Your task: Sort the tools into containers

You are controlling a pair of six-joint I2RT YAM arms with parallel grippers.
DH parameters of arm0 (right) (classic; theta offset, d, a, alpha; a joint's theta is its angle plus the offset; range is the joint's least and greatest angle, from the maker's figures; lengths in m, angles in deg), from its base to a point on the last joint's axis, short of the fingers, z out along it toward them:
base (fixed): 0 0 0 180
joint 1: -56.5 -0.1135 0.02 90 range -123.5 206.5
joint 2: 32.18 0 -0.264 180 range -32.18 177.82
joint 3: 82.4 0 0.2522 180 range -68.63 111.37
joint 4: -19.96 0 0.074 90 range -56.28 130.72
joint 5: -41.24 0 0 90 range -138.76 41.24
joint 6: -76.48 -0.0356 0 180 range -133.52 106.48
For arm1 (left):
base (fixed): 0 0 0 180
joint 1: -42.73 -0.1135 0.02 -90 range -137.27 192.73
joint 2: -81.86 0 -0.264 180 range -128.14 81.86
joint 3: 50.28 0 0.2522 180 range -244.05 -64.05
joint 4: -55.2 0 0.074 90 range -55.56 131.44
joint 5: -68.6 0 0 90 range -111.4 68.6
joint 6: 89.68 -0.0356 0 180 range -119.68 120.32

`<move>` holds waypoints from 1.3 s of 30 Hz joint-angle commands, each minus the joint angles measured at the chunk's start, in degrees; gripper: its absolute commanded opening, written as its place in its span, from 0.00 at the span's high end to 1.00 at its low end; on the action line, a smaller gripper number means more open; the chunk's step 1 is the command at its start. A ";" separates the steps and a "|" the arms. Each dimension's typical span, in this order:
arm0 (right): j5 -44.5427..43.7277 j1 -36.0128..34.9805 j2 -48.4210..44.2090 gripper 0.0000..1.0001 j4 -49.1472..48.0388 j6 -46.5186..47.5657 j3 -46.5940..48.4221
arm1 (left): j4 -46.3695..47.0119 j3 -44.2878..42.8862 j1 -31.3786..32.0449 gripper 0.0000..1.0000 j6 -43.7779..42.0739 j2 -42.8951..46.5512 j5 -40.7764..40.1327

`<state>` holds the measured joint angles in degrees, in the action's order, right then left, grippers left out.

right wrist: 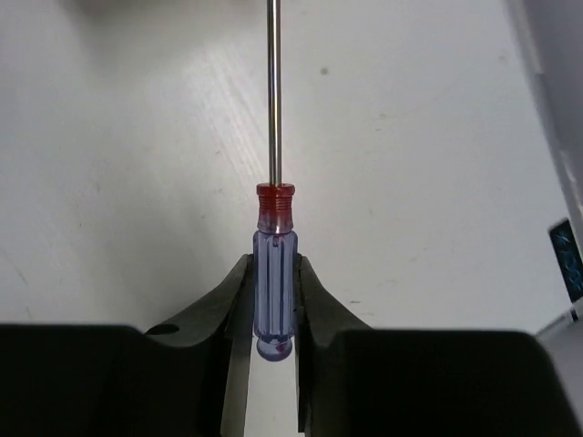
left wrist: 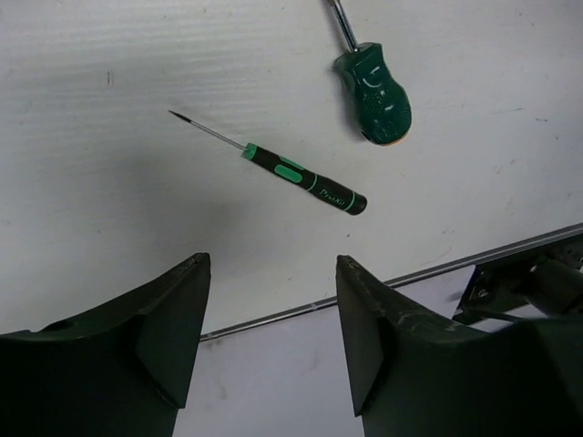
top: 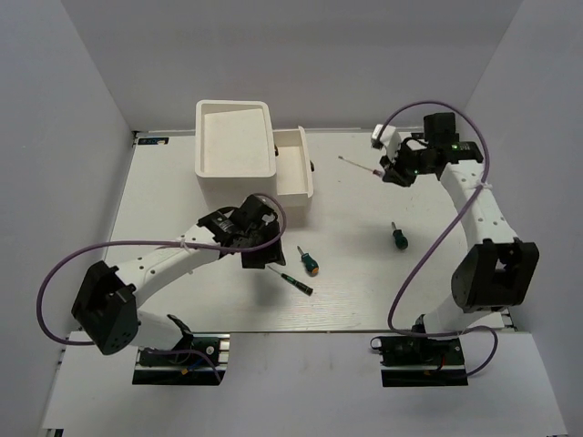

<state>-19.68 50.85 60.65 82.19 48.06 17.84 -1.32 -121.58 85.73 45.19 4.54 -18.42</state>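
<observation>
My right gripper (right wrist: pixel 273 266) is shut on a screwdriver (right wrist: pixel 275 208) with a clear blue handle and a red collar, its long shaft pointing away from me. In the top view that screwdriver (top: pixel 360 165) hangs above the table at the back right, held by the right gripper (top: pixel 390 173). My left gripper (left wrist: pixel 271 266) stands open and holds nothing, just short of a thin black-and-green screwdriver (left wrist: pixel 301 177) and a stubby green-handled one (left wrist: pixel 372 86). The white container (top: pixel 235 137) stands at the back left, one drawer (top: pixel 293 173) pulled out to its right.
Another stubby green screwdriver (top: pixel 398 237) lies alone right of centre. The left gripper (top: pixel 258 259) hovers just left of the stubby one (top: pixel 308 261) and the thin one (top: pixel 293 282). The table's near edge rail (left wrist: pixel 383 284) runs close behind the left fingers.
</observation>
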 commanded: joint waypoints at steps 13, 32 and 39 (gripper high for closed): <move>7.22 -14.46 19.04 1.00 -21.46 -83.07 27.52 | -7.43 -7.86 3.49 0.28 16.74 -9.87 -3.16; 4.67 -20.81 26.08 0.53 -28.43 -92.96 21.54 | -1.53 -5.83 7.00 0.23 20.53 -15.31 -2.37; 5.99 -19.75 22.48 0.47 -26.06 -86.91 20.66 | -4.70 -8.12 8.15 0.24 21.75 -19.00 -2.37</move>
<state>-15.09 30.31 86.80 56.18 -42.71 39.17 -4.43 -127.70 93.10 65.43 -13.95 -20.97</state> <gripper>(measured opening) 0.524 0.759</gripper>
